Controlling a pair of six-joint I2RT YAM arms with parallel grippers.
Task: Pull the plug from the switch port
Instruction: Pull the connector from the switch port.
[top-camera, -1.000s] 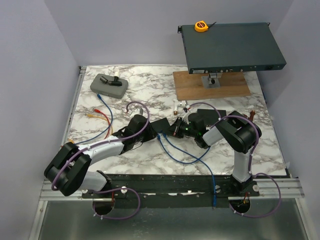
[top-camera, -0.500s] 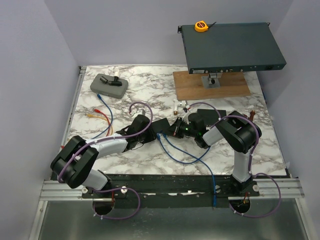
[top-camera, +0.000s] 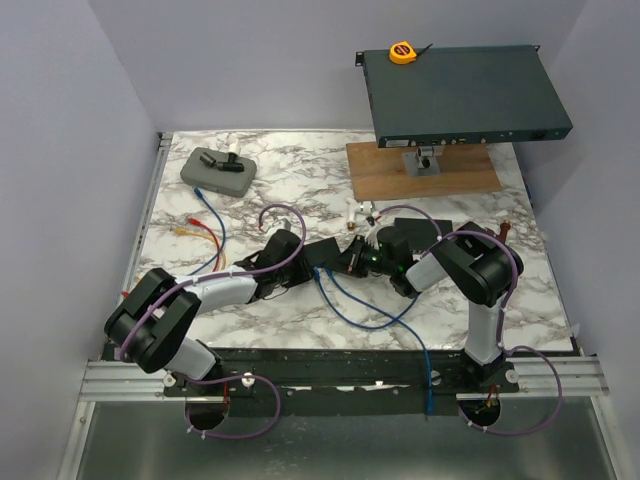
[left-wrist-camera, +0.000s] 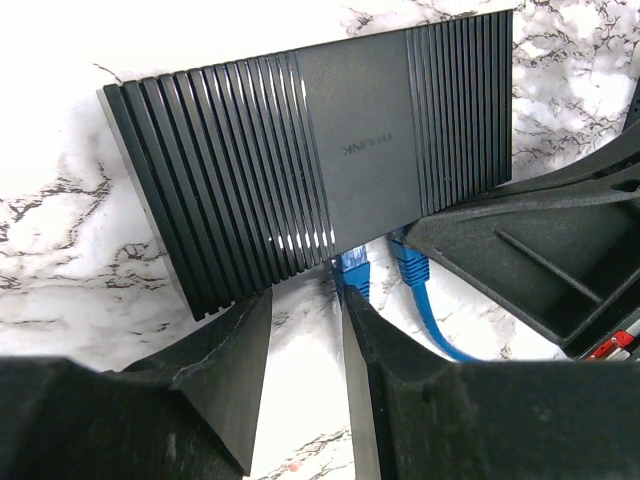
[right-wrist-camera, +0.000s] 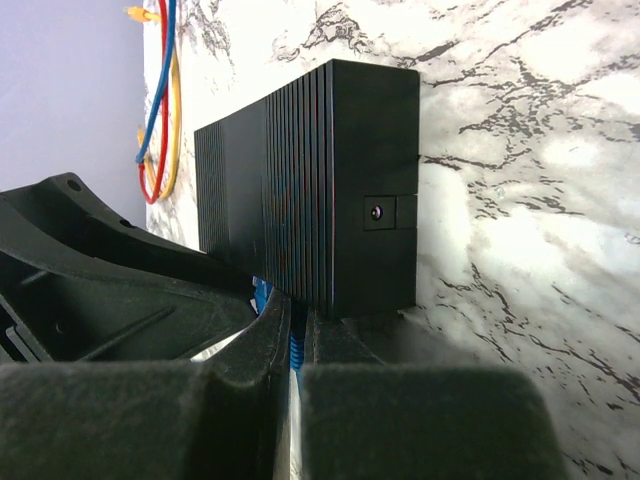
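Mid-table on the marble top: black TP-Link switch lying flat, ribbed lid up. Both arms reach in low, one from each side.

Left wrist view: two blue plugs seated side by side in the switch's near edge. The blue plug closer to the left gripper sits right at the tip of one finger. Fingers are spread part-way, bare marble showing in the gap, nothing pinched between them. The second blue plug is just beside the first, its cable running off under the dark body of the right gripper.

Right wrist view: right gripper's fingers pressed together at the switch's lower edge, a thin sliver of blue showing along the seam. Cannot tell whether anything is actually held there.

Top view: blue cable loops from the switch toward the near edge of the table.

Elsewhere:
- Far right: rack-mount unit raised over a wooden board, with a yellow tape measure on top.
- Far left: grey tray.
- Left of the arms: loose red, yellow and blue leads.
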